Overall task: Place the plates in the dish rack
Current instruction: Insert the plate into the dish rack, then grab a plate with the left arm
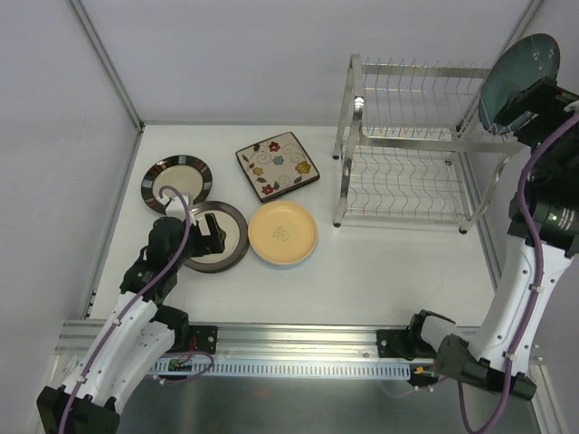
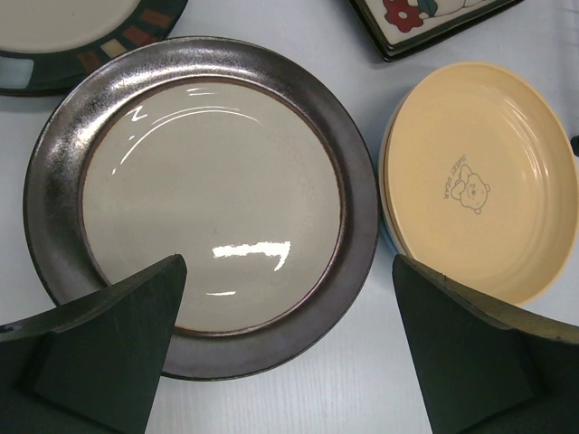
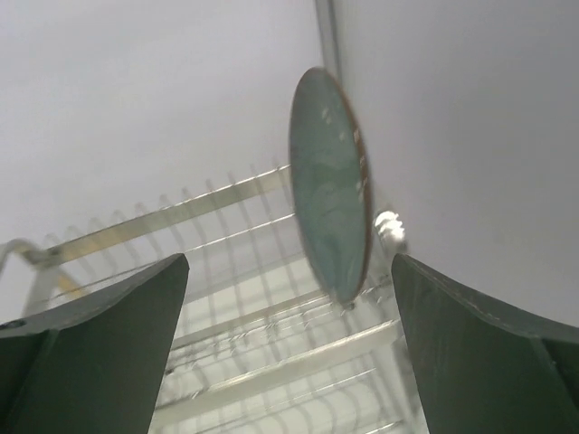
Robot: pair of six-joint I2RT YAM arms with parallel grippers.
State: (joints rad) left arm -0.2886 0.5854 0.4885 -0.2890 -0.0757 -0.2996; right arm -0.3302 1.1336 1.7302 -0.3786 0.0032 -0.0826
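Note:
The silver wire dish rack point(image 1: 407, 154) stands at the back right. A teal plate point(image 1: 518, 72) stands on edge at the right end of its upper shelf. My right gripper point(image 1: 520, 108) is just in front of it, open; in the right wrist view the teal plate point(image 3: 330, 217) stands beyond the spread fingers, over the rack wires point(image 3: 244, 312). My left gripper point(image 1: 210, 237) hovers open over a brown-rimmed cream plate point(image 2: 213, 199), holding nothing. A tan plate point(image 1: 283, 233) lies to its right, a square floral plate point(image 1: 278, 165) and a dark-rimmed plate point(image 1: 176, 181) lie behind.
White walls close the table at the back and both sides. An aluminium rail point(image 1: 298, 339) runs along the near edge with both arm bases on it. The rack's lower shelf point(image 1: 407, 190) holds nothing. The tan plate point(image 2: 479, 181) sits close to the brown-rimmed one.

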